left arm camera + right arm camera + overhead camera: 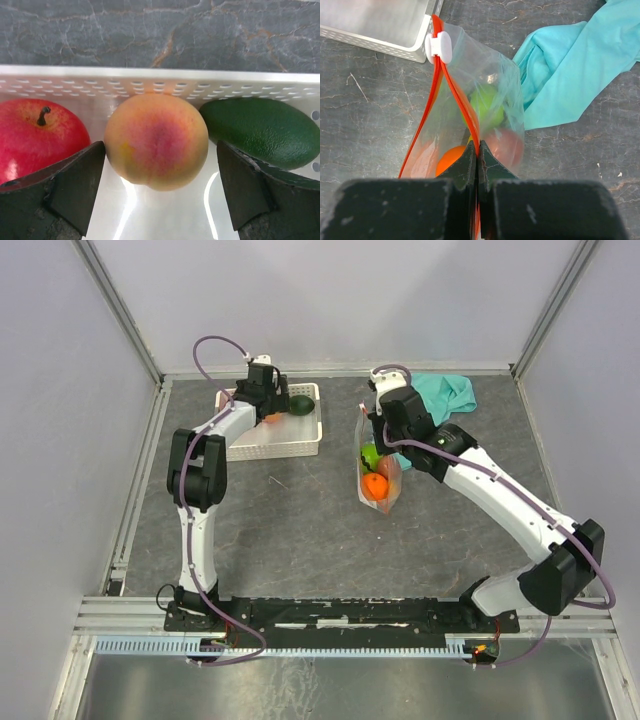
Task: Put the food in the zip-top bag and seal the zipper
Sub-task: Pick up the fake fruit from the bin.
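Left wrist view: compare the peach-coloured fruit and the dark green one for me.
The peach-coloured fruit is round, orange with a pink blush; the dark green fruit is elongated, pebbly and uniformly dark. The first sits centred in the open left gripper; the second lies off to one side. Both rest in the white basket.

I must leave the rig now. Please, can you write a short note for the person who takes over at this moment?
Left gripper: open, jaws on either side of the peach-pink round toy fruit, not closed on it.
Right gripper: shut on the red-orange zipper strip of the clear plastic bag; the mouth is open.
Done: a green piece, an orange piece and a reddish piece are in the bag.
In the white perforated basket: the peach-pink fruit, a red toy apple, a dark green oval piece.
Left: move these over, then seal the zipper.
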